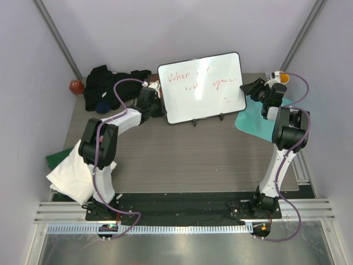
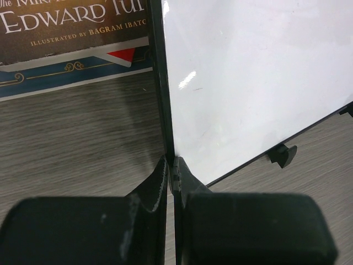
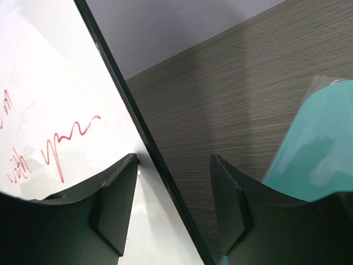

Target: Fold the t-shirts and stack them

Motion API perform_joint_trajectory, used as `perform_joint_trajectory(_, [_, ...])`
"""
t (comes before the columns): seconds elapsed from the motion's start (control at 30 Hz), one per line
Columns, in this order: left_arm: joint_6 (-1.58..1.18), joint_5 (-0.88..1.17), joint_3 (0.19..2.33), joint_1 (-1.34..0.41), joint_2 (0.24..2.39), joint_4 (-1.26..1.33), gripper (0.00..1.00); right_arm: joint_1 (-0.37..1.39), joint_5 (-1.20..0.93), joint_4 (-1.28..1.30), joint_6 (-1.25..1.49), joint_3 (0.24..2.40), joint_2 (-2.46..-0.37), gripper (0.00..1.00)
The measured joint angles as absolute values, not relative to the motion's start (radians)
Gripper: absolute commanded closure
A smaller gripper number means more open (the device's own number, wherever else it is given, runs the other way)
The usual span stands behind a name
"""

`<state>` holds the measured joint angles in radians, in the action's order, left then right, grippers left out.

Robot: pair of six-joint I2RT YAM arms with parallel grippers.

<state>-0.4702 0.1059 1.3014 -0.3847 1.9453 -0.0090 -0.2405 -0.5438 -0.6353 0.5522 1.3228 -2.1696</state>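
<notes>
item: whiteboard (image 1: 201,85), upright on its stand at mid-table (image 1: 193,160), red handwriting on its face.

left gripper (image 1: 157,105): fingers pressed together, pinching the whiteboard's black left edge.

right gripper (image 1: 251,88): fingers spread wide, the board's right edge running between them and touching neither pad in the wrist view.

black t-shirt (image 1: 107,83): crumpled heap at the back left corner, just behind and left of the left gripper.

navy t-shirt (image 1: 103,106): small bunched part at the black one's near edge.

white t-shirt (image 1: 71,174): at the table's left near edge, beside the left arm's base; green t-shirt (image 1: 55,159) under it. both well apart from either gripper.

teal mat (image 1: 251,124): flat, below the right gripper.

book (image 2: 66,44): behind the board's left edge.
</notes>
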Motion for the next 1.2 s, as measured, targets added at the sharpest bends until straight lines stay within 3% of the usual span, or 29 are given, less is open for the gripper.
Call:
perform_joint_trajectory(0.2, [-0.470, 0.117, 1.307, -0.376, 1.950, -0.009, 0.98, -0.241, -0.641, -0.714, 0.636, 1.327, -2.207, 0.51])
perform_joint_trajectory(0.37, [-0.466, 0.121, 1.308, -0.374, 1.950, -0.013, 0.98, -0.242, -0.676, -0.744, 0.670, 1.327, -2.213, 0.66])
perform_joint_trajectory(0.4, [-0.463, 0.120, 1.309, -0.372, 1.951, -0.019, 0.98, -0.245, -0.681, -0.754, 0.677, 1.325, -2.213, 0.82])
perform_joint_trajectory(0.47, [-0.459, 0.117, 1.314, -0.366, 1.954, -0.027, 0.98, -0.249, -0.684, -0.787, 0.687, 1.312, -2.212, 0.99])
perform_joint_trajectory(0.93, [-0.436, 0.097, 1.380, -0.344, 1.979, -0.126, 0.99, -0.259, -0.668, -0.881, 0.696, 1.132, -2.122, 0.99])
perform_joint_trajectory(1.2, [-0.438, 0.134, 1.446, -0.345, 2.031, -0.176, 0.99, -0.237, -0.641, -0.858, 0.686, 0.901, -1.935, 0.99])
